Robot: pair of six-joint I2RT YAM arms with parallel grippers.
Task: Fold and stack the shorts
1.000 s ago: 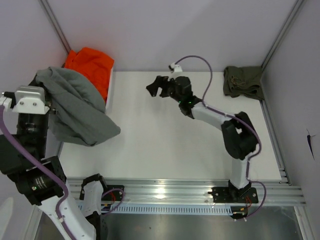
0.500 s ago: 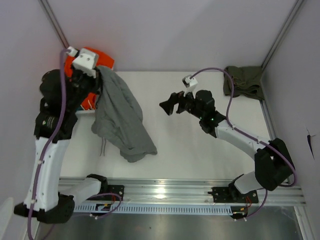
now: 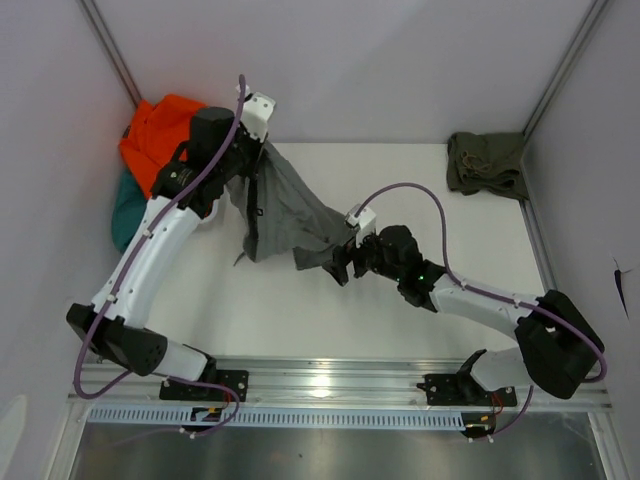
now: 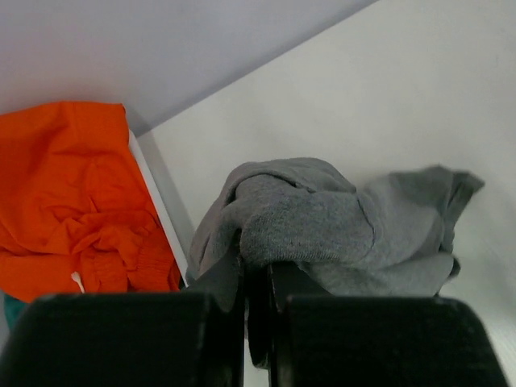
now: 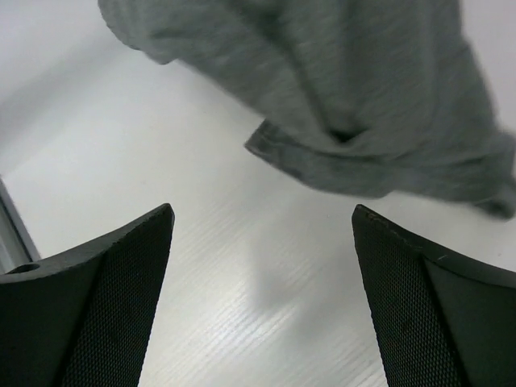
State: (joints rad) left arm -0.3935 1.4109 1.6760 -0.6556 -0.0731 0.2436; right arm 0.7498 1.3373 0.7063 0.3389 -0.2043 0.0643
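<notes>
R tool [image 5: 262, 214] jaws wide apart, low over table [image 3: 300, 310], arm stretched out flat. Grey shorts [image 5: 363, 105] hang w/ hem just ahead of it. Cloth soft, floppy, light; prob. best to pinch a hem corner. Beyond, L tool [image 4: 256, 266] clamped on bunched cloth, arm raised. Olive shorts [image 3: 487, 162] well behind R tool.

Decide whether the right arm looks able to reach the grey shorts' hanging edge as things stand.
Probably yes: the right gripper is open, just short of the lower edge of the grey shorts, only bare table between. The left gripper holds them up.
</notes>
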